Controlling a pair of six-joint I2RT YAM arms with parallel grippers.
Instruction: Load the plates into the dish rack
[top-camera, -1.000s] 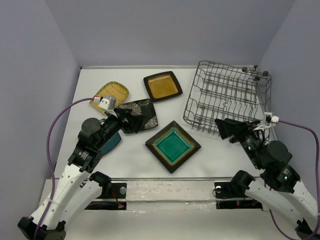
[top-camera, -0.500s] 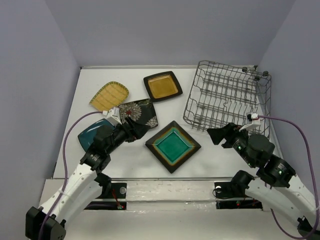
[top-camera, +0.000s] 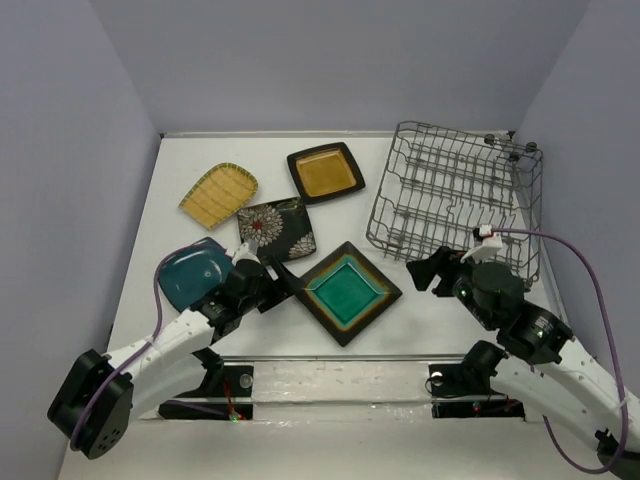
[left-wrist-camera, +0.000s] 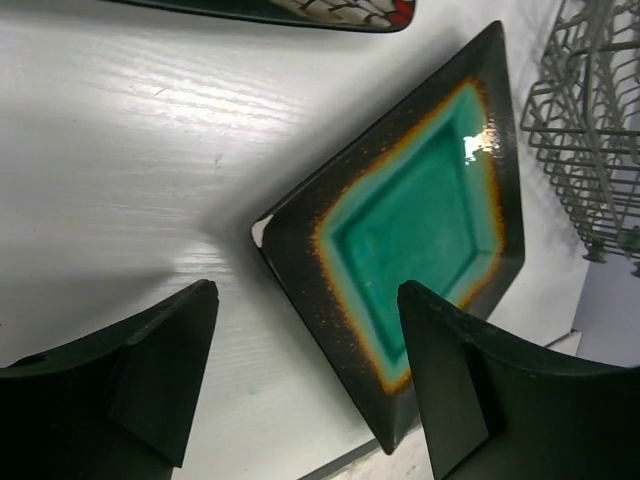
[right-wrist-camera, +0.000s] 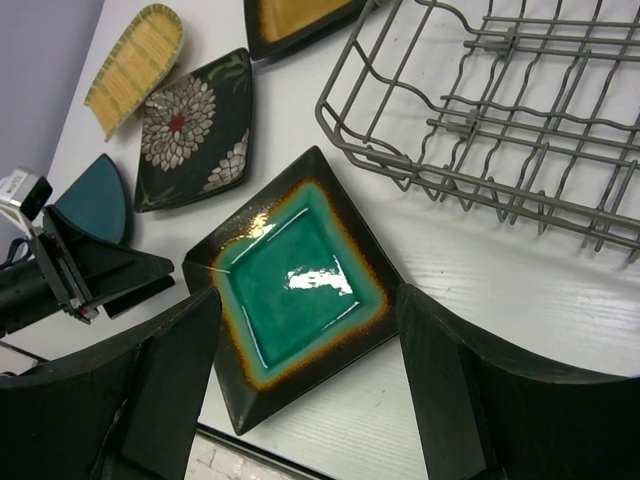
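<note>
Lab booth: blank walls (top-camera: 340, 60), white table (top-camera: 255, 150)

White-shelled arms (top-camera: 165, 345) with black joints, purple cables (top-camera: 598, 302) looping off small white wrist boxes (top-camera: 484, 233), pretty chunky matte-black wedge fingers (left-wrist-camera: 165, 370).

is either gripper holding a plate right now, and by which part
Nothing is held: left gripper and right gripper are both open, empty, near the teal plate.

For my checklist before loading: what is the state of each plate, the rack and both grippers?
brown-rimmed plate: flat on table, not gripped
amber plate: flat on table
floral plate: flat on table
dark teal plate: flat on table
yellow plate: on table
dish rack: empty
left gripper: open, empty, at brown-rimmed plate's corner
right gripper: open, empty
</note>
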